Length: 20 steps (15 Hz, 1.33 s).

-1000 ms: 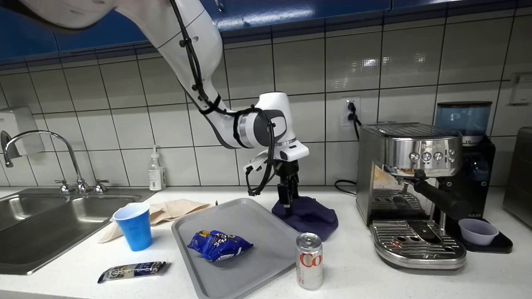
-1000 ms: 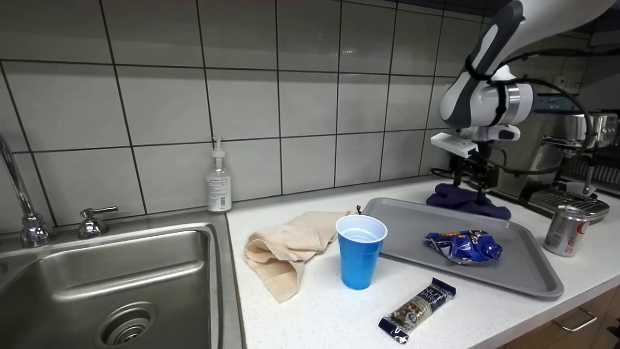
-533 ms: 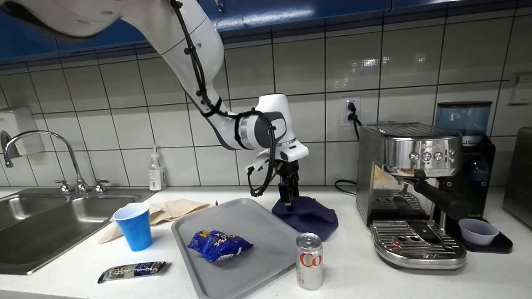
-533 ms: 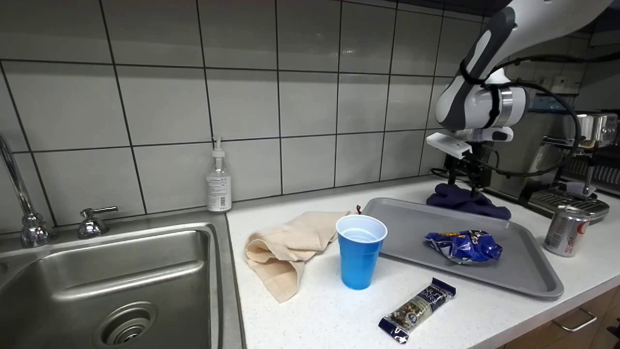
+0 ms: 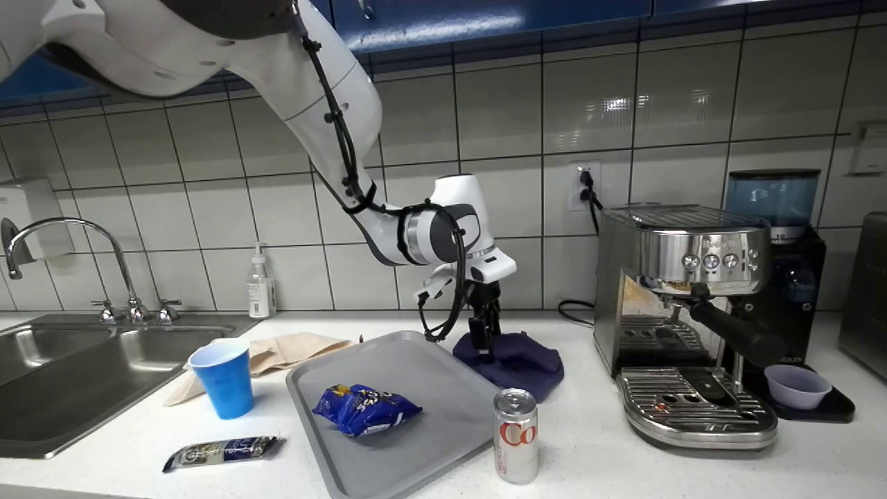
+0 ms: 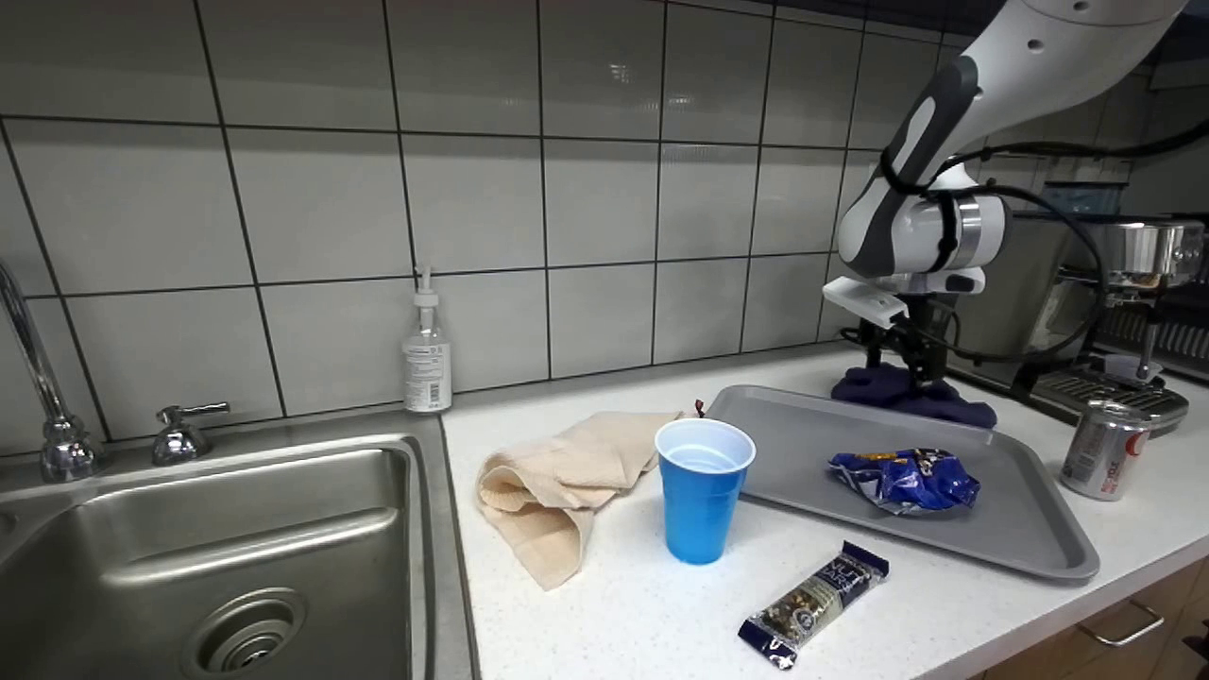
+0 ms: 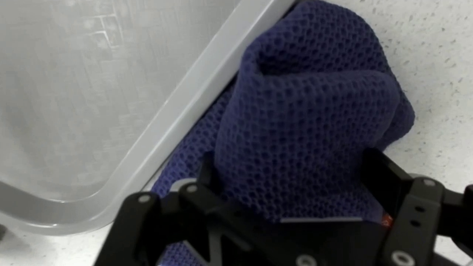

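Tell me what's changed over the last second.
In an exterior view, the pincer has come down and toward the picture's left, lower over the purple cloth. Nothing was taken hold of or let go: the jaws stand open, cloth showing between them in the wrist view. The tray, snack bag, can, cup and snack bar stayed put, and the purple cloth looks unmoved.

Darkly honeycombed on the crumpled purple fabric cloth [image 7: 306, 114]. Seemingly basket-patterned, under glare, on the flat grey tray [image 7: 111, 103] toward the wrist view's ten o'clock. Black on the two-fingered gripper [image 7: 290, 164]. In an exterior view, yellow-splashed on the crinkled blue foil packet [image 5: 367, 410], red-lettered at three o'clock from there on the cylindrical silver can [image 5: 516, 443].
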Motion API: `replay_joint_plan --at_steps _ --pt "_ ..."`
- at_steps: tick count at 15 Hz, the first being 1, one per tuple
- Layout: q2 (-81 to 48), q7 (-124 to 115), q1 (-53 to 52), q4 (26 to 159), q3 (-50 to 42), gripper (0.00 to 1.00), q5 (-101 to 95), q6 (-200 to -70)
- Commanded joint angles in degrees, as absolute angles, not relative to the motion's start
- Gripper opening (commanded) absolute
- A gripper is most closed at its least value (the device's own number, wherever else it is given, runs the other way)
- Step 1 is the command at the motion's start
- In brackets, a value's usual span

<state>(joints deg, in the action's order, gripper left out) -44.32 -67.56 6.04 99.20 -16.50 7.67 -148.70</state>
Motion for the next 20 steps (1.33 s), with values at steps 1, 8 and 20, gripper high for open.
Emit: replay_joint_plan --at_steps 1,8,20 --pt "-47.5 -68.8 5.8 95.5 -16.8 1.00 8.0 -148.1" --pt "-50.1 -68.8 5.8 92.7 -16.9 1.00 8.1 -147.5" --pt "-50.8 -68.7 6.0 91.0 -17.3 0.03 8.0 -146.9"
